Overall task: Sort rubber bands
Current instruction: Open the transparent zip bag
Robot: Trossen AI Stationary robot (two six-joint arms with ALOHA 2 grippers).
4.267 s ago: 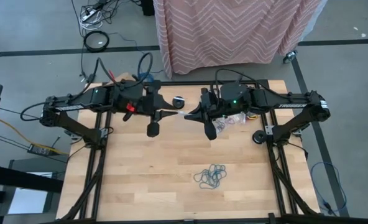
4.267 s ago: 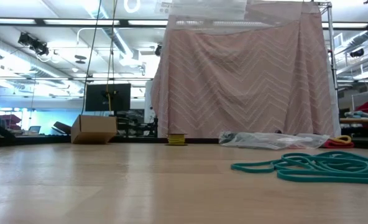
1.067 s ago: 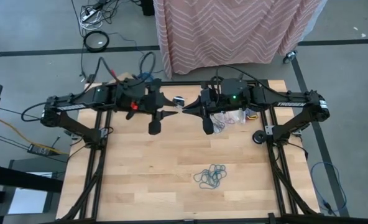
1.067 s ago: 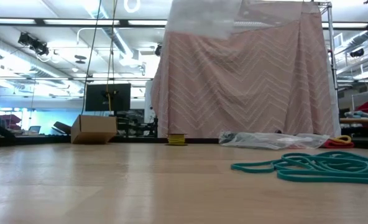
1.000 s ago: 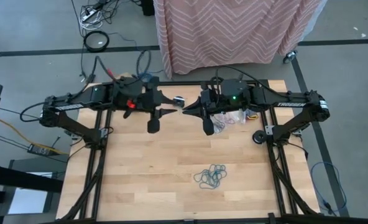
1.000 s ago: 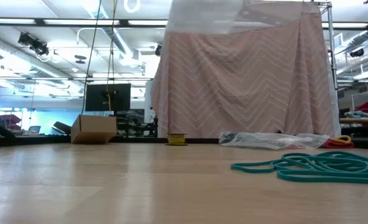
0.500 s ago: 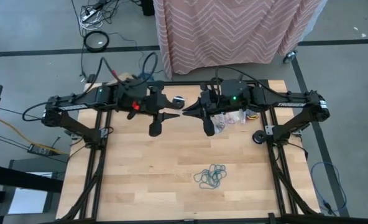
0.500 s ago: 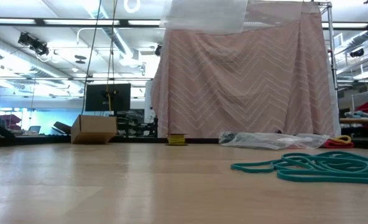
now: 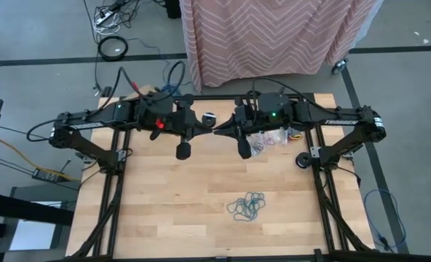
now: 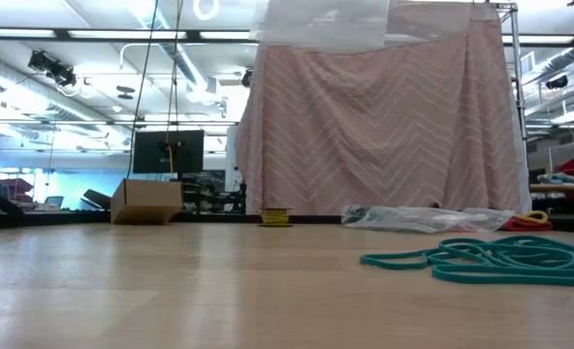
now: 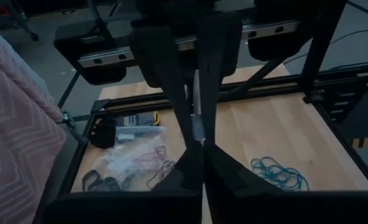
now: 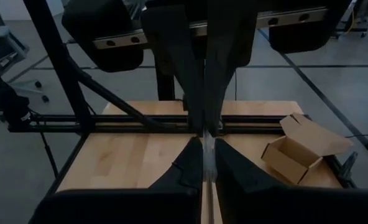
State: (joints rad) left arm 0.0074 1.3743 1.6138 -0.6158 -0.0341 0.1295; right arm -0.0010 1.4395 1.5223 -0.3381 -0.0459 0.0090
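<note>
Teal rubber bands (image 9: 246, 207) lie in a loose tangle on the near half of the wooden desk (image 9: 164, 211), with no clear long axis; more bands lie beside clear bags (image 9: 263, 140) at the far edge. The left end effector (image 9: 199, 133), spread a second ago, is now pressed together tip to tip with the right end effector (image 9: 217, 132), both pinching a clear bag above the desk. A pink zigzag curtain (image 9: 274, 33) hangs behind.
</note>
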